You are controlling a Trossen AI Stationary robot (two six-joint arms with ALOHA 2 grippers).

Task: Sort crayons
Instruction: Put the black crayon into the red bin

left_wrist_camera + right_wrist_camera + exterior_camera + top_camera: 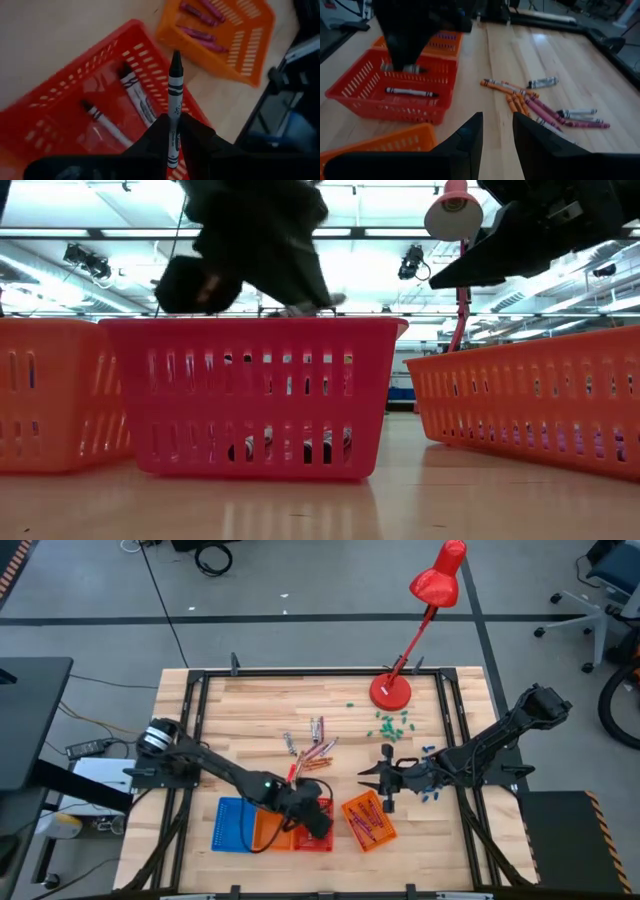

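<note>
My left gripper (173, 120) hovers over the red basket (318, 830) and is shut on a grey crayon with a black tip (175, 80). Two grey crayons (137, 97) lie on the bottom of that basket. A tilted orange basket (235, 30) beside it holds several purple crayons (200, 34). A loose pile of orange, purple and grey crayons (315, 750) lies on the table's middle. My right gripper (497, 127) stands open over the table, just behind the tilted orange basket, with nothing between its fingers. My left gripper pinches the grey crayon's rear half (173, 112) between its two fingers, coming slanting down from above. The black tip sticks out past the fingertips and the butt end (172, 161) shows behind them. The crayon hangs clear above the red basket.
A blue basket (232, 825) and another orange basket (266, 830) stand left of the red one. A red desk lamp (392, 690) stands at the far side. Small green bits (390, 725) lie near it, small blue bits (430, 792) by my right arm.
</note>
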